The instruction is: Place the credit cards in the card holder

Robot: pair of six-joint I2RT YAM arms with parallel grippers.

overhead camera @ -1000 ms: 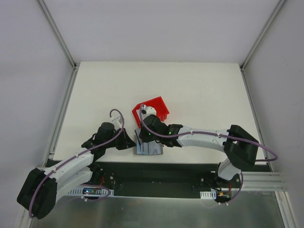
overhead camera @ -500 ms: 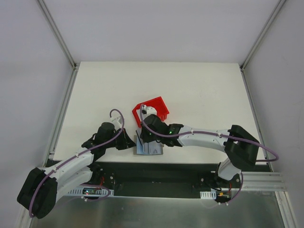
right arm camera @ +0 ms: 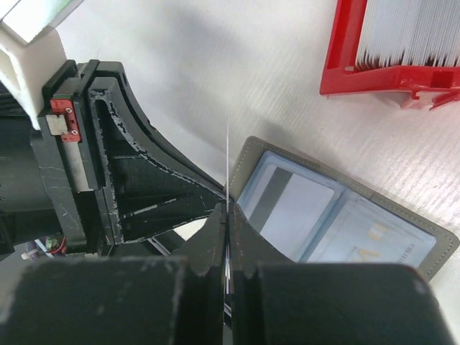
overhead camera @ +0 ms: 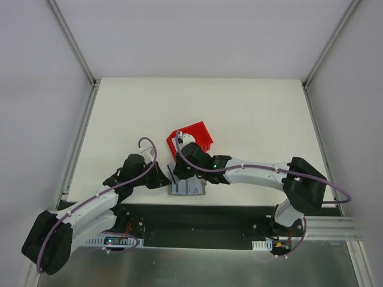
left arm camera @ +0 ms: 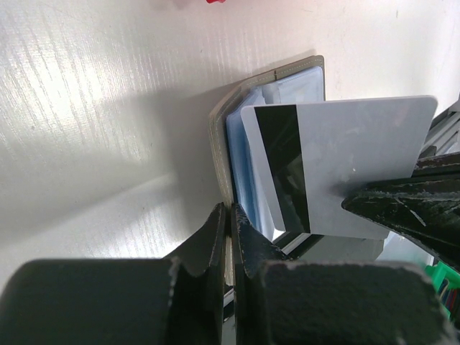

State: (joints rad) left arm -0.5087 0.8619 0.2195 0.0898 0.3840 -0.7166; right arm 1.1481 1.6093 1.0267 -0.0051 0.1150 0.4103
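White table (overhead camera: 251,113), red bin (overhead camera: 197,136) of credit cards (right arm camera: 410,32) near the middle; grey card holder (overhead camera: 188,188) open at the near edge, left flap pinched by left gripper (left arm camera: 230,215), jaws tight on it. Right gripper (right arm camera: 227,212) clamped on one card (left arm camera: 345,158), hovering edge-down over the left pocket, seemingly not yet in. Risk: corner missing the slot, card buckling or slipping in the pinch, holder sliding if flap hold gives; no brand or readable text, just black stripe, yellow marks too small
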